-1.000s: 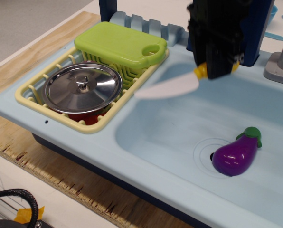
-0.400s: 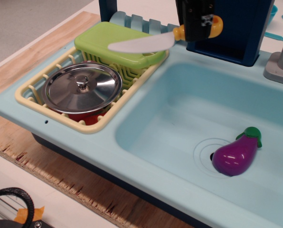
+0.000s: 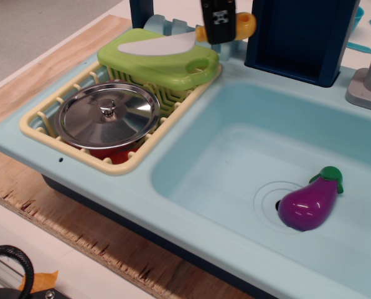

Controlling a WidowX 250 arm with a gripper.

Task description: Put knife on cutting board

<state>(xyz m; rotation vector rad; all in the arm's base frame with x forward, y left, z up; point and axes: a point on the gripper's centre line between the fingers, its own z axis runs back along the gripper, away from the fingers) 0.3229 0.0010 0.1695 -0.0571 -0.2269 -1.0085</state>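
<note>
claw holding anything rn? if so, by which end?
Yes. The claw grips the knife by its yellow-orange handle, near where it meets the blade. The white blade lies over the cutting board.

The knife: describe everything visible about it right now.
The knife is a toy of smooth plastic, with a broad white blade tapering to a point at the left and a rounded yellow-orange handle at the right. It lies roughly flat, lengthwise over the top of the lime-green cutting board. The black gripper covers the middle of the handle, apparently clamping it. Whether the blade touches the board is unclear.
</note>
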